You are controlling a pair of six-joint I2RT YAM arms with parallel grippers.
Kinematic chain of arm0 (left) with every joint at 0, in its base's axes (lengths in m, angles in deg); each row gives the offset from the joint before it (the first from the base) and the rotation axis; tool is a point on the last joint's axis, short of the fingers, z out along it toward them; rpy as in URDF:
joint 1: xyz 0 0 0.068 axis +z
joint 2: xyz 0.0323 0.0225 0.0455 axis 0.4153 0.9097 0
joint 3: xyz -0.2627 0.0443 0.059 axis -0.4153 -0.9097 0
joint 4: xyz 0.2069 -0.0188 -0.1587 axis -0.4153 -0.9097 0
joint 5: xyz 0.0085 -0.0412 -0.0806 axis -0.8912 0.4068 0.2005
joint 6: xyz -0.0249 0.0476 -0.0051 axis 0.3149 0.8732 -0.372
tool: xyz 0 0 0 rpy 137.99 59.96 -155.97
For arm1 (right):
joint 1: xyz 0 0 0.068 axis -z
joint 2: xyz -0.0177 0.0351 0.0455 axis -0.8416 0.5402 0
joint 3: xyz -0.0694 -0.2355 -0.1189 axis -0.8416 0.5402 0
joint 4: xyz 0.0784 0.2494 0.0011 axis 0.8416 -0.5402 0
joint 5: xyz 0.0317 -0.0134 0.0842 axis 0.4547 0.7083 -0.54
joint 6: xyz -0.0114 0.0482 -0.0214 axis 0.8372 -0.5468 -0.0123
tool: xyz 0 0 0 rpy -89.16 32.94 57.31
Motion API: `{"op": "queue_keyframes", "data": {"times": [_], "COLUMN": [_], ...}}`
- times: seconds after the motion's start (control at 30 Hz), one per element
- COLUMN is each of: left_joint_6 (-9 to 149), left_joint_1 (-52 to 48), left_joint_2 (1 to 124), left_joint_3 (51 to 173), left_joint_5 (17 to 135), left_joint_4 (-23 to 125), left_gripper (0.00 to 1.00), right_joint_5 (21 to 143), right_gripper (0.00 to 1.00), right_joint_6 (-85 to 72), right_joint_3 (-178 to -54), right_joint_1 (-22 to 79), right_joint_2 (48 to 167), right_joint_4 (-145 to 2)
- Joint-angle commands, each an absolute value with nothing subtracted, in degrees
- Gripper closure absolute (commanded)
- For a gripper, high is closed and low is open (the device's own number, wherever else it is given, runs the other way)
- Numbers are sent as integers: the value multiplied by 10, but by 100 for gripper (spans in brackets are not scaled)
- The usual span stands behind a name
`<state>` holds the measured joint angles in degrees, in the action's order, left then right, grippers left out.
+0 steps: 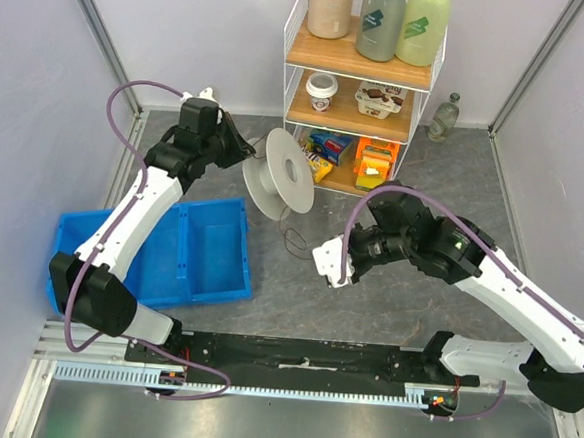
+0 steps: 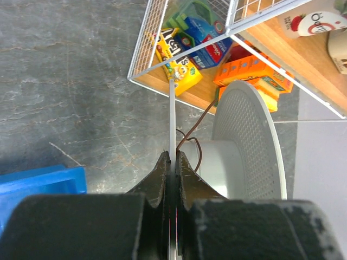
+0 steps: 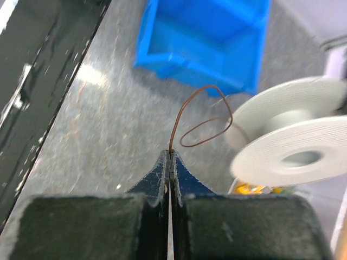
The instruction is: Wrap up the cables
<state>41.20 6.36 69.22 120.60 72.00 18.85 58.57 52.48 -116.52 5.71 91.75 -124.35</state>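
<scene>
The cable is a very thin dark wire (image 3: pixel 205 125). It forms small loose loops between the white spool's (image 3: pixel 293 146) hub and my right gripper (image 3: pixel 171 155), which is shut on the wire's free end. In the top view the wire (image 1: pixel 293 241) hangs below the spool (image 1: pixel 280 173), with the right gripper (image 1: pixel 324 258) just to its right. My left gripper (image 2: pixel 172 158) is shut on the thin rim of the spool's near flange (image 2: pixel 172 108). The wire (image 2: pixel 198 147) curls at the hub beside it. In the top view the left gripper (image 1: pixel 242 155) is at the spool's left side.
A blue two-compartment bin (image 1: pixel 205 248) sits left of the spool and also shows in the right wrist view (image 3: pixel 209 40). A wire-and-wood shelf (image 1: pixel 361 94) with bottles, cups and snack boxes stands just behind the spool. A small bottle (image 1: pixel 444 117) stands at its right.
</scene>
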Motion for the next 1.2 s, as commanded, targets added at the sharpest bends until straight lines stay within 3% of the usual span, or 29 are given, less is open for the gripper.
{"op": "queue_keyframes", "data": {"times": [0.0, 0.23, 0.63, 1.17], "left_joint_6": [436, 555, 753, 905], "left_joint_1": [47, 8, -18, -18], "left_joint_2": [671, 651, 564, 516], "left_joint_3": [1227, 1167, 1050, 955], "left_joint_5": [688, 766, 1029, 988], "left_joint_4": [202, 231, 261, 229], "left_gripper": [98, 98, 99, 99], "right_joint_5": [616, 688, 906, 1050], "right_gripper": [100, 100, 100, 100], "right_joint_6": [461, 448, 487, 523], "right_joint_3": [-1261, -1340, -1312, -1311], "right_joint_1": [15, 2, 6, 66], "right_joint_2": [931, 950, 934, 916], "right_joint_4": [-1180, -1105, -979, -875]}}
